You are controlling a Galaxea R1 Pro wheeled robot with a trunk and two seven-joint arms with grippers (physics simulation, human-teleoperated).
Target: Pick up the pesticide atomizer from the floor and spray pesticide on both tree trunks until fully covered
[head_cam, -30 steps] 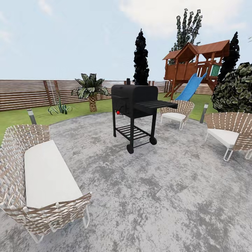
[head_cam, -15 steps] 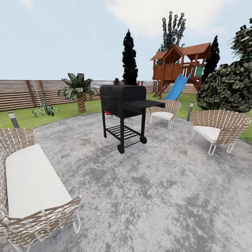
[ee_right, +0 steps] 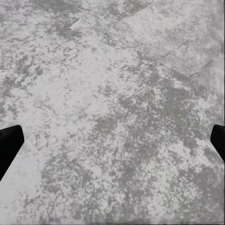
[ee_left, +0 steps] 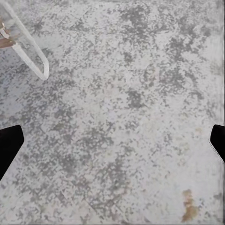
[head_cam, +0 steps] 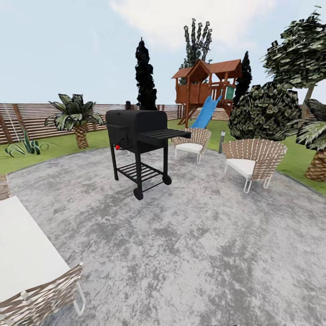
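Searching the patio; nothing sprayed yet.
Both end effectors spread, empty, over grey paving (head_cam: pixel 194 253); I see a grill (head_cam: pixel 138 133), no atomizer.

Sofa (head_cam: pixel 27 258) cut off; pincer fingertips (ee_left: pixel 9 145) edge-clipped

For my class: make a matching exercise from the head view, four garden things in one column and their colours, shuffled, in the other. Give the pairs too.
Things:
1. barbecue grill
2. slide
3. playhouse
4. chair cushion

Colours:
A. white
B. reddish brown
C. black
D. blue

Pairs: 1-C, 2-D, 3-B, 4-A
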